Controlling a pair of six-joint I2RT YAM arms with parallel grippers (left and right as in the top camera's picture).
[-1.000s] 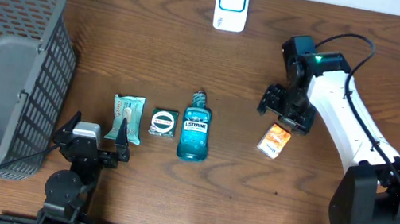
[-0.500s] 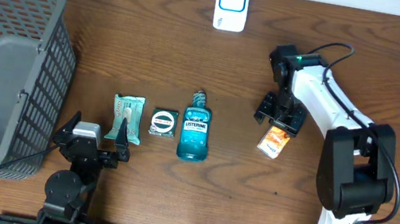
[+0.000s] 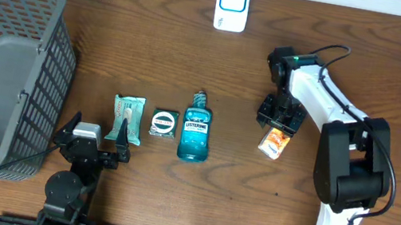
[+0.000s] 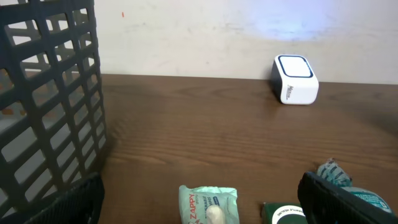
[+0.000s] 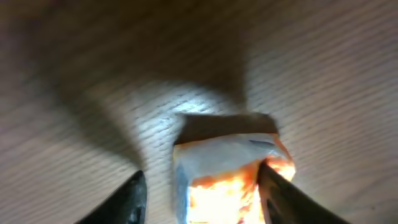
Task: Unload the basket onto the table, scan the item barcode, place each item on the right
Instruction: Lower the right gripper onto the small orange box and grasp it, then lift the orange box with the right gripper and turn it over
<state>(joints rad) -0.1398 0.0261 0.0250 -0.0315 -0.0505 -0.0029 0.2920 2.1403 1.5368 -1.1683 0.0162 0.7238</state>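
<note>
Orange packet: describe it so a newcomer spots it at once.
From the white scanner at the far edge, go right and nearer to the right pincer. The orange packet lies just under it. It is the only orange item, apart from the green-and-blue row on its left.

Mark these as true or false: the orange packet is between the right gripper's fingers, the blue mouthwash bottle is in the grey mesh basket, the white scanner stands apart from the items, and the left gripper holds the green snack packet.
1. The orange packet lies between the fingers of the right gripper. True.
2. The blue mouthwash bottle is in the grey mesh basket. False: it lies on the brown wooden table.
3. The white scanner stands apart from the items. True.
4. The left gripper holds the green snack packet. False: it is open and holds nothing. The packet lies on the table.
</note>
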